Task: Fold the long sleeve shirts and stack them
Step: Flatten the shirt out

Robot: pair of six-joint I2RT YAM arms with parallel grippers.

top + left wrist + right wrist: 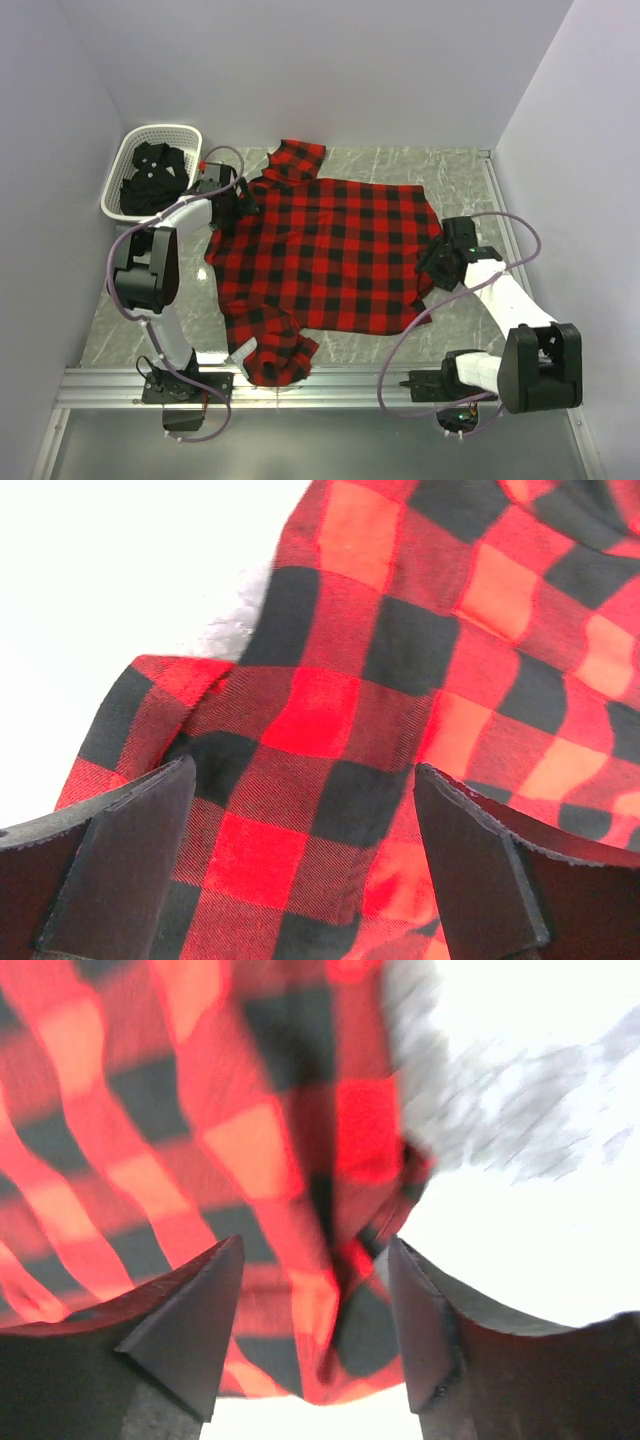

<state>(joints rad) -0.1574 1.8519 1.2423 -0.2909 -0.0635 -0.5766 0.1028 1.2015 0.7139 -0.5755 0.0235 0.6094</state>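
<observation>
Top external view: your red-and-black flannel shirt lies spread flat on the table, just right of the white basket, which holds the black shirt in a heap. Your left gripper hangs released, jaws wide, over the flannel's corner nearest the basket. Your right gripper straddles the flannel's edge farthest from the basket, jaws partly spread; they are not pinching the cloth.

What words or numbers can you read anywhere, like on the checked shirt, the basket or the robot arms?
None: no picture shows a word, number, brand or sign that can be read.
The red-and-black checked shirt, the black shirt, the white basket, the left arm and the right arm show no readable label.
</observation>
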